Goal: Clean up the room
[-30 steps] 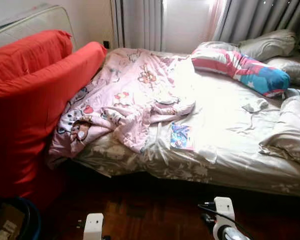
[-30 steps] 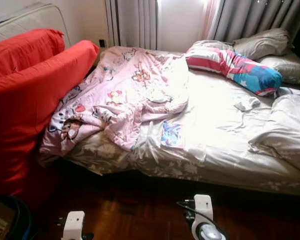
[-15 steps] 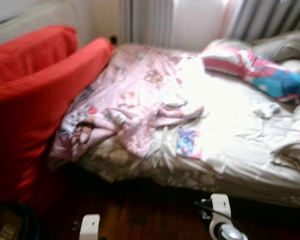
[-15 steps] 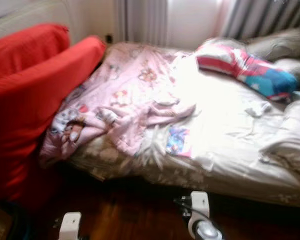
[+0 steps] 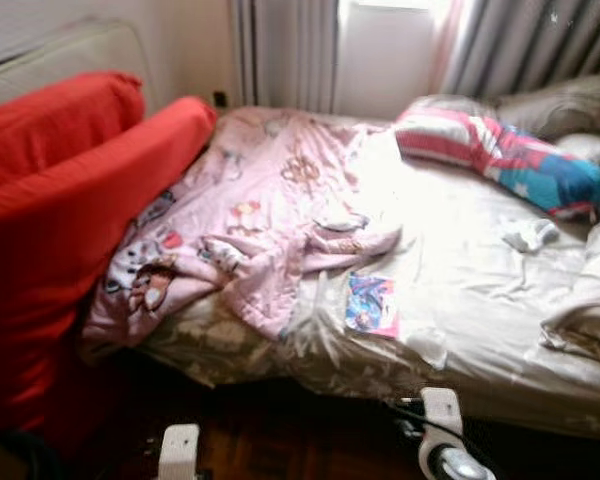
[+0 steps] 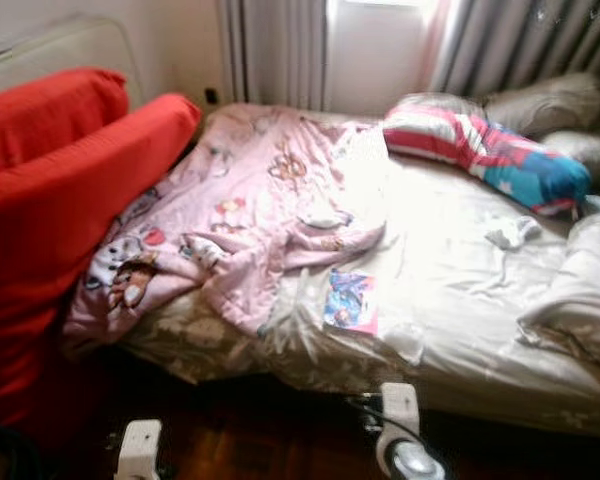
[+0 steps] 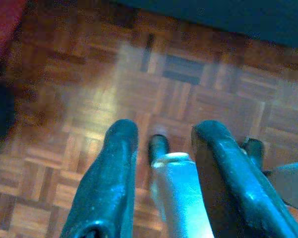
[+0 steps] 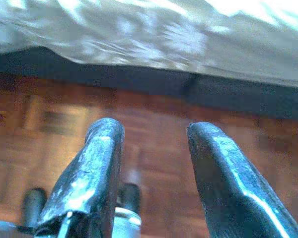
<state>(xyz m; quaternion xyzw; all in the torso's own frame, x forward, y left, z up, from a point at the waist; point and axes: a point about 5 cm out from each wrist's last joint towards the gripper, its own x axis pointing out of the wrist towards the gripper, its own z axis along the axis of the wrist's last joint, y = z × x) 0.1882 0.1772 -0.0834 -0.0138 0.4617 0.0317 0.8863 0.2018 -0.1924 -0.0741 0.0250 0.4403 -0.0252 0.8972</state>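
- While both arms hang low over the parquet floor (image 7: 154,84), left gripper (image 7: 161,136) and right gripper (image 8: 151,134) are spread, empty.
- Crumpled pink cartoon-print blanket (image 5: 270,215) and small colourful booklet (image 5: 371,304) lie near the bed's (image 5: 460,250) front edge; tidying appears unstarted.

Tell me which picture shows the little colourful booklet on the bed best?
The left eye view: the booklet lies flat on the sheet beside the pink blanket, slightly less blurred. The right eye view shows it too. The wrist views face the wooden floor.
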